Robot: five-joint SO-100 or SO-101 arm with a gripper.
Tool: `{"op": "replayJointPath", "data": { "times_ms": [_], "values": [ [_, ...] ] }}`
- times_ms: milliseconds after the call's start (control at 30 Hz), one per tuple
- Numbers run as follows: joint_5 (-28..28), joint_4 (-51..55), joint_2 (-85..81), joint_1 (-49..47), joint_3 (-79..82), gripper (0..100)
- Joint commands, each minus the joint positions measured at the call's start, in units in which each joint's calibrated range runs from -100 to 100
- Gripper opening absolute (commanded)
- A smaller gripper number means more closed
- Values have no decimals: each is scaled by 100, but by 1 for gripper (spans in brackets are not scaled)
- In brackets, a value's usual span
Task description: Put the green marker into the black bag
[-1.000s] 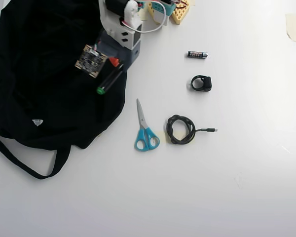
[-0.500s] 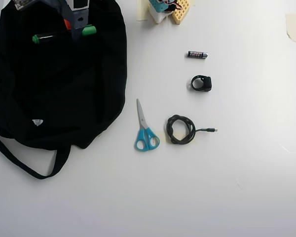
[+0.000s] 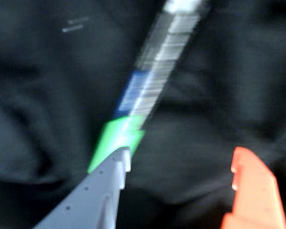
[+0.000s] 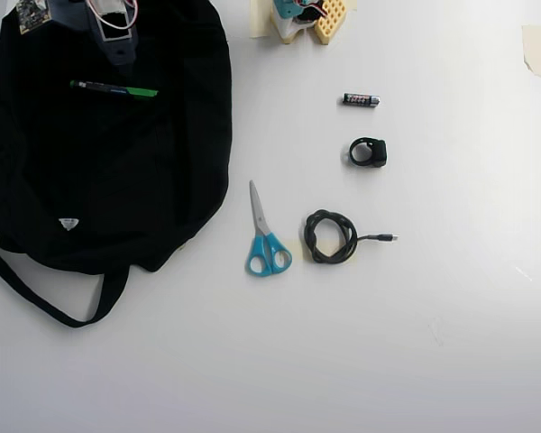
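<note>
Marker (image 4: 114, 88) lies on top of the bag (image 4: 153, 180), just beyond the hand (image 3: 181, 164), whose fingers stand released and apart; it is best lifted straight off so nothing rolls away

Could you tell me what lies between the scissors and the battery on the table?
A small black ring-shaped object: in the overhead view it lies between the scissors and the battery; the coiled cable lies off to the side.
</note>
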Motion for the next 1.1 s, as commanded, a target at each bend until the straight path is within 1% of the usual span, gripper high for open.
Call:
{"op": "replayJointPath", "data": {
  "times_ms": [0,67,100,167,267,300,333,367,400,433,467,500,600,733,867,1000,1067],
  "values": [
    [-29,240,-1183,-566,-171,27],
    [-228,266,-2494,-917,-27,27],
    [-228,447,-3042,-1201,54,27],
    [-228,921,-3515,-1733,54,27],
    [-238,1076,-3963,-3371,63,27],
    [-238,1059,-4154,-4223,63,24],
    [-275,947,-4304,-4866,54,17],
    [-349,886,-4353,-5181,54,13],
    [-349,886,-4362,-5510,81,6],
    [-391,878,-4362,-5637,243,2],
    [-695,938,-4378,-5637,368,2],
    [-794,964,-4411,-5629,458,2],
    [-920,964,-4561,-5637,764,2],
    [-894,964,-5374,-5637,1482,2],
    [-894,852,-6395,-5884,2749,2],
    [-894,301,-7482,-6093,4070,2],
    [-805,120,-8038,-6175,4744,2]
  ]
}}
